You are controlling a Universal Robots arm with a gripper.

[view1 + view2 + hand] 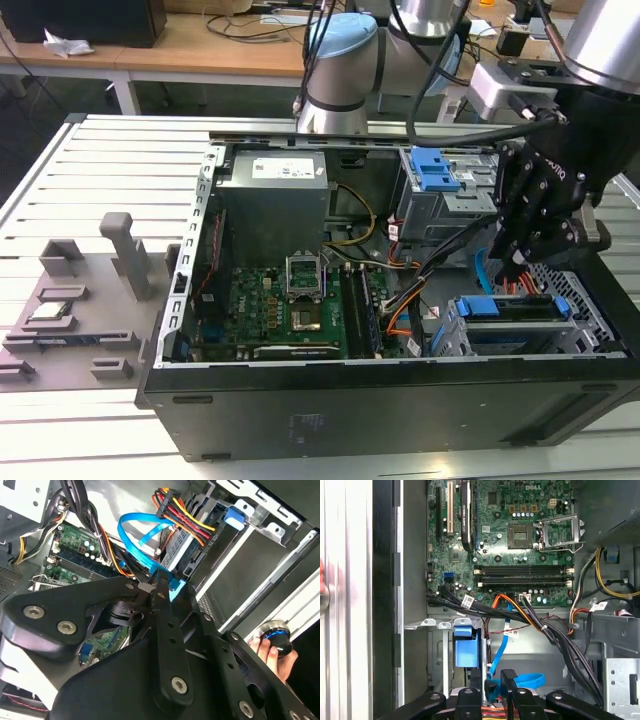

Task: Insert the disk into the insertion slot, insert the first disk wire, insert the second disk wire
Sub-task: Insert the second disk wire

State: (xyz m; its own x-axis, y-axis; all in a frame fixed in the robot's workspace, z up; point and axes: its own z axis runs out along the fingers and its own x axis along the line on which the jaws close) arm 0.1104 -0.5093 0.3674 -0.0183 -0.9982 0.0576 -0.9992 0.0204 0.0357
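Gripping second disk wire [145, 537] (apparently)

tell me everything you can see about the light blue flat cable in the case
The thin flat light blue cable looks like glossy plastic ribbon. In the second wrist view it arcs in a loop above the green motherboard, beside the orange-red-black wire bundle, and its end sits pinched between the black gripper's fingertips. In the first wrist view it runs down past the blue disk carrier and curls at the gripper.

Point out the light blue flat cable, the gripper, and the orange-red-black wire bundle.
second disk wire [131, 539]: second wrist view, on the cable's looped flat run.
gripper [161, 582]: second wrist view, at its fingertips, shut on the cable's end.
orange-red-black wire bundle [187, 516]: second wrist view, mid-bundle.
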